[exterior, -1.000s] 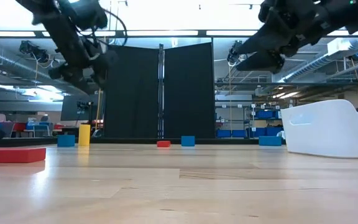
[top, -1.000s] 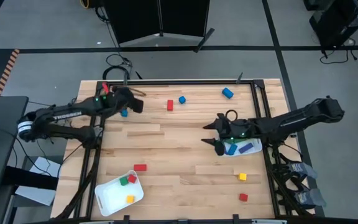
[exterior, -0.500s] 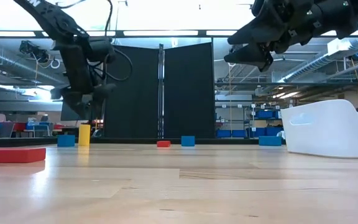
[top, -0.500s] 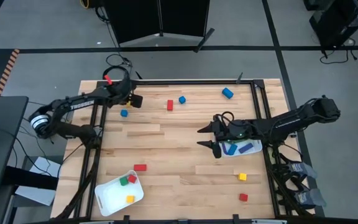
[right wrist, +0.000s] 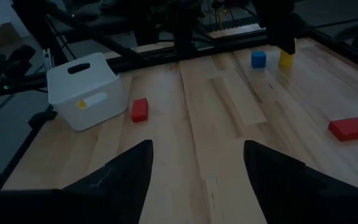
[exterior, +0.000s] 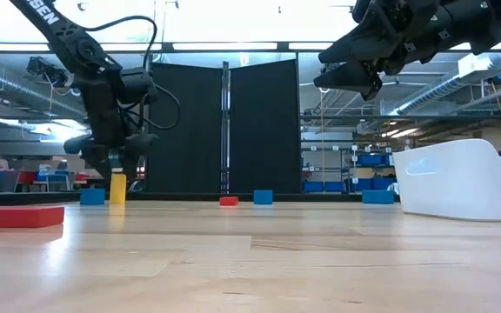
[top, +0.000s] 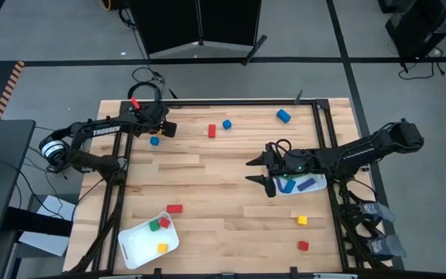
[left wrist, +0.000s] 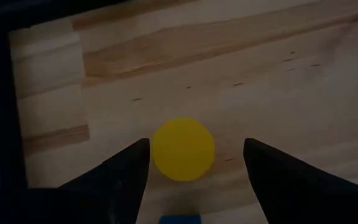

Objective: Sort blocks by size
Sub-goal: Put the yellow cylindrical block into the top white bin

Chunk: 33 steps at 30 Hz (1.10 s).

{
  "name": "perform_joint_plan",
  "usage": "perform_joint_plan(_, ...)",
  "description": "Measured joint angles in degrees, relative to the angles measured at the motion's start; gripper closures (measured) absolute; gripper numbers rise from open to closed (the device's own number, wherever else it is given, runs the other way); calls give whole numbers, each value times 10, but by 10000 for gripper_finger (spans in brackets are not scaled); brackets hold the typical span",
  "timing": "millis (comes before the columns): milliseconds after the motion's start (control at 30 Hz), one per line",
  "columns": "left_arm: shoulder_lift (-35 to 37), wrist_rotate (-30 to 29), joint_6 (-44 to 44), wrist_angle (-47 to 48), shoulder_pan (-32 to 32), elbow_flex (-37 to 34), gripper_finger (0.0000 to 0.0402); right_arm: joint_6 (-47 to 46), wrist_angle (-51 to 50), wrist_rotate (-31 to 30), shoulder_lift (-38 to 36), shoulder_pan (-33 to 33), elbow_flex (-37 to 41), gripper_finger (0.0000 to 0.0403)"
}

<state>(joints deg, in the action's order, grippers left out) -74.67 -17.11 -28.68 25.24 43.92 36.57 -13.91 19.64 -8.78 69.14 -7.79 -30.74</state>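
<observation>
Pick-up step: left gripper spread above upright yellow cylinder block, not touching.
Needs lowering, then pinching; right gripper hovers spread beside white tray.

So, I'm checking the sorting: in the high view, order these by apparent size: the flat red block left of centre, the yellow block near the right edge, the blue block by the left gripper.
1. Flat red block, largest.
2. Yellow block and blue block: look alike, so no ranking between them.
</observation>
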Motion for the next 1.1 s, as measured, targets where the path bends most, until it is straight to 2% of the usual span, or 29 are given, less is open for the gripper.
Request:
perform_joint_plan(233, 0, 5, 5, -40, 3, -24, 155, 0, 0, 0, 0, 0, 0, 147)
perform_joint_plan(567, 0, 16, 14, -70, 13, -36, 266, 0, 5, 0, 0, 0, 0, 149)
perform_joint_plan(800, 0, 38, 34, -102, 9, -36, 271, -7, 5, 0, 0, 0, 0, 148)
perform_joint_plan(967, 8, 85, 33, -165, -38, -35, 271, -4, 0, 0, -8, 0, 0, 155)
perform_joint_plan(1100, 9, 119, 28, -240, -126, -13, 271, 7, -2, 27, -40, -3, 0, 158)
